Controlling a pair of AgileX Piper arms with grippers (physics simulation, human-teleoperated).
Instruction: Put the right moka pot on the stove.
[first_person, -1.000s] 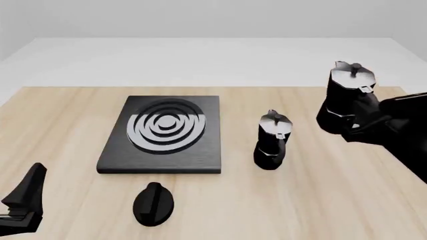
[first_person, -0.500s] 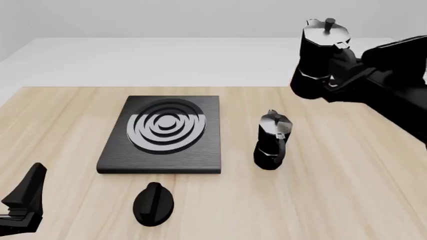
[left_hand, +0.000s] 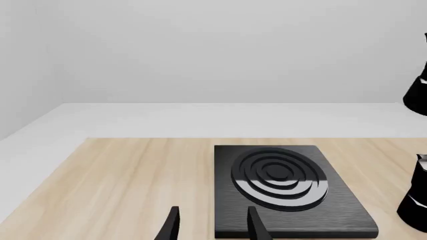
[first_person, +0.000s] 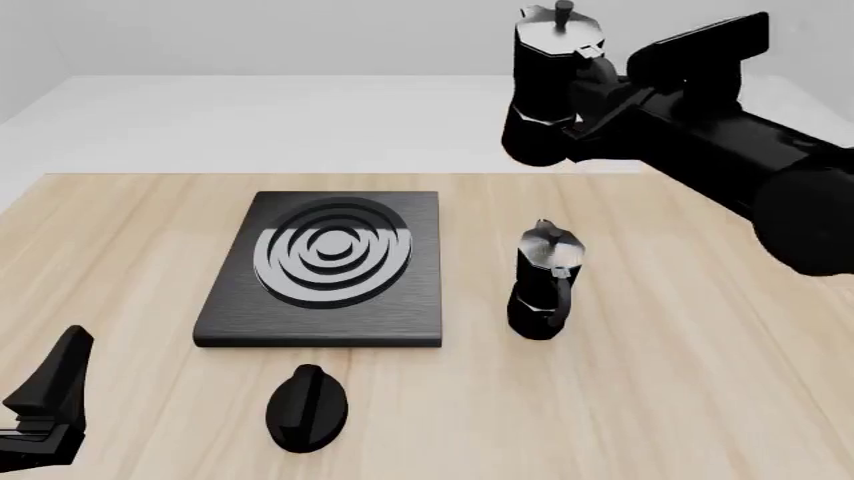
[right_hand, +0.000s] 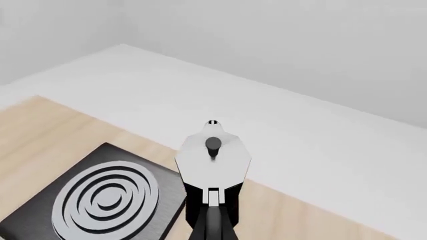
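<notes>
Right gripper (first_person: 587, 95) was clamped on the handle of the right pot (first_person: 545, 85), held high in the air, upright, far-right of the stove (first_person: 327, 268) and well above the table (first_person: 694, 400). Exact jaw gap was hidden behind the pot.

Risks, as I judged them: the grip was on the handle only, so the pot could swing or tilt in transit and land crooked. Lowering too early could clip the left pot (first_person: 545, 282), which stood on the table just right of the stove, under the carry path. A short drop could put the base on the stove edge instead of the rings (first_person: 331, 250), and it could tip.

Left gripper (left_hand: 210, 227) sat low at the near-left, jaws parted, holding nothing; well apart from everything.

Counts: two pots (one lifted, one standing), one stove, one knob (first_person: 307, 407) near the stove's near edge, two grippers.
</notes>
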